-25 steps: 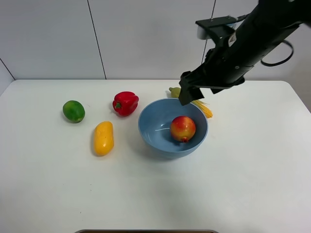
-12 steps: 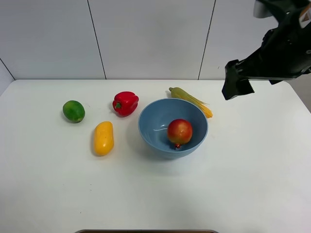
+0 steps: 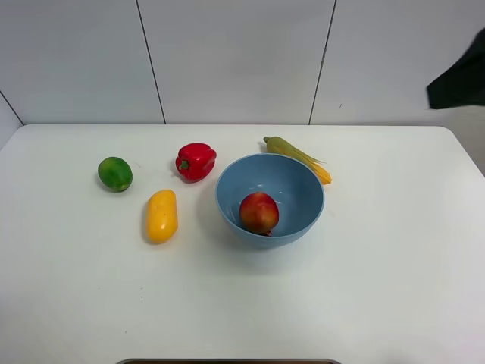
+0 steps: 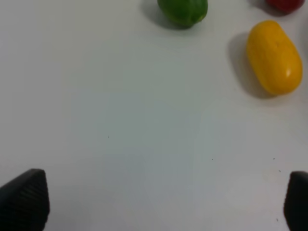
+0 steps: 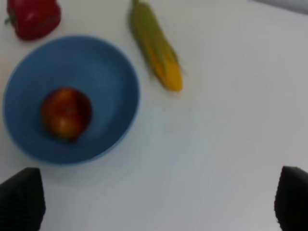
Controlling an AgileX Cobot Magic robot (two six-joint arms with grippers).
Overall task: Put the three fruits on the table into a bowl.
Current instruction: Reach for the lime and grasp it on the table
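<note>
Our right gripper [image 5: 154, 204] has let go and drawn back. A second ago the arm hung over the far rim of the bowl [image 3: 303, 182]; now only a dark edge of it shows, high up and well away from the bowl. Its jaws stand wide apart with nothing between them, only bare table [image 3: 379, 288] beneath. The pomegranate [image 3: 259, 213] lies inside the bowl, out ahead of that gripper and well clear of its fingers [image 5: 20, 198]. Since the release it has rolled across the bowl's floor and now rests toward the side nearer the mango. We judge the first of the three fruits delivered and that gripper free for more work. Two fruits remain on the table. Our left gripper [image 4: 159, 204] is also spread to its widest and holds nothing. The mango [image 4: 274, 57] lies out ahead of it, off toward one finger's side, and the lime [image 4: 183, 10] lies farther ahead still, both apart from the fingertips and from each other. The bell pepper [image 3: 195, 161] and the corn cob [image 3: 299, 158] sit just beside the bowl and are not ours to move. The next pick looks to fall to the left gripper, the mango being the nearer fruit.
</note>
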